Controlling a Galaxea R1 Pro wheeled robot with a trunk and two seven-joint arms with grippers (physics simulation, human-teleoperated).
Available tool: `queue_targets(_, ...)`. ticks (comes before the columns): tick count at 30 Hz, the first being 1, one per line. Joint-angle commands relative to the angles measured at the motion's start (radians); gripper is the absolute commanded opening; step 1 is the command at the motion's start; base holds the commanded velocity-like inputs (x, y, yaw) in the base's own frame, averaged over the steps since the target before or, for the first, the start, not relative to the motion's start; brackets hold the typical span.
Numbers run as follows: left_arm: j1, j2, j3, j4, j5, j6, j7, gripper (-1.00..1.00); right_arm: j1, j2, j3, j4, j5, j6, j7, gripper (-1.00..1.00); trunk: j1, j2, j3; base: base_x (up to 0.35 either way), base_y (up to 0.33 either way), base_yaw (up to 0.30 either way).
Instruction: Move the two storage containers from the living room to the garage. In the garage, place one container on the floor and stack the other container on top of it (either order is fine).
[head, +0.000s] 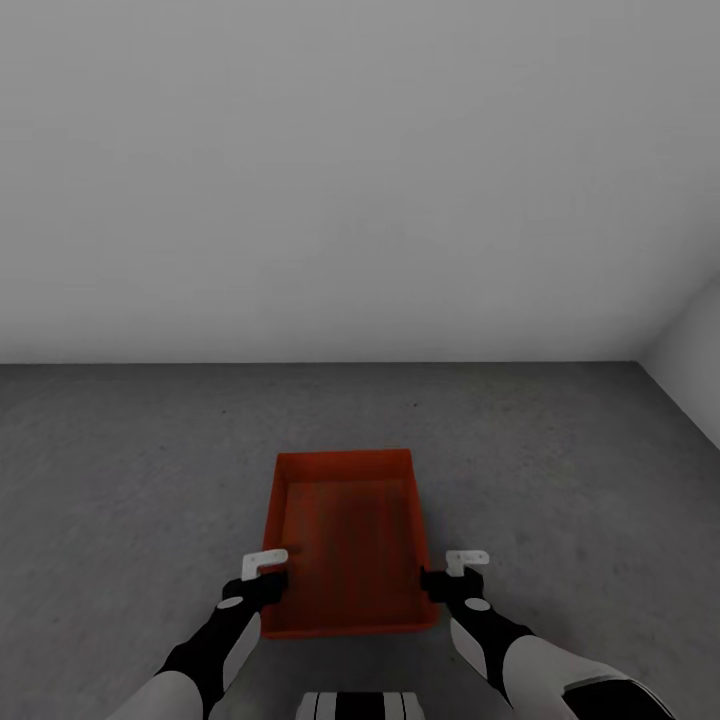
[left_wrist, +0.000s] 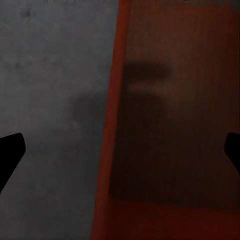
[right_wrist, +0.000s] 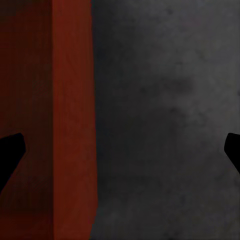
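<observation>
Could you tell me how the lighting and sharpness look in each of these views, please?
Head view: dim, even light, white wall fading to grey, the storage container fairly crisp on the mottled floor. Left wrist view: soft blur, a dark shadow patch on the container's inside. Right wrist view: darkest, container wall smeared, fingertips plain black silhouettes.

one orange-red storage container sits upright and open-topped on the dark grey concrete floor of the garage, well short of the floor's far edge by the white wall. it is rectangular, with plain, slightly tapered walls, its long sides running away from the robot.
</observation>
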Motion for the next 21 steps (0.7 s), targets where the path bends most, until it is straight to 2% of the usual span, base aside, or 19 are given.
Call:
queue_targets(1, 0.000, 0.000, 0.000, -0.004, 0.010, 0.004, 0.002, 1.00, -0.001, 0.000, 0.008, 0.001, -0.009, -0.003, -0.003, 1.00, 0.000, 0.000, -0.001, 0.000, 0.000, 0.000)
queue_targets(21, 0.000, -0.003, 0.000, -0.017, 0.011, -0.004, 0.003, 1.00, -0.001, -0.001, 0.008, 0.001, -0.009, -0.004, -0.003, 1.00, 0.000, 0.000, -0.001, 0.000, 0.000, 0.000)
